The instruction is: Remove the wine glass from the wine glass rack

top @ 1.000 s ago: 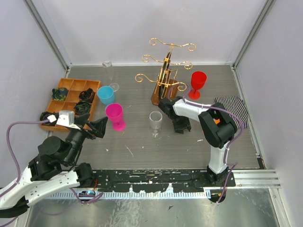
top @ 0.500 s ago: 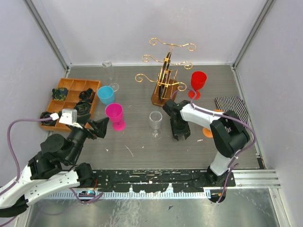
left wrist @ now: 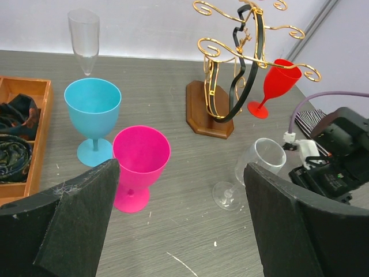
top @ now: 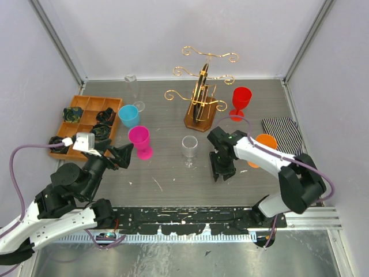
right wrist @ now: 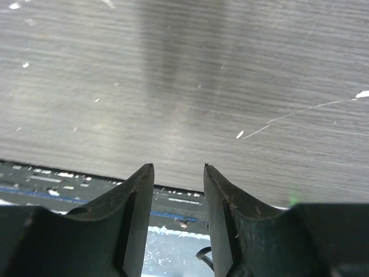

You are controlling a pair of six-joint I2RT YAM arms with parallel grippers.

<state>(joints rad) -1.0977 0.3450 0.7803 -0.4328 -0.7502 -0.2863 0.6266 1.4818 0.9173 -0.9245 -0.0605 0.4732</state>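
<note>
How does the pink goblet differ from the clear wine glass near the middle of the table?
The pink goblet is opaque and bright; the clear wine glass is transparent. The pink goblet has a short, thick stem, while the clear wine glass has a thin one. The pink goblet stands beside the blue goblet; the clear wine glass stands alone, nearer the rack. Both stand upright on the table, and neither is held.

wine glass [top: 189, 145] before wine glass rack [top: 195, 119]
</note>
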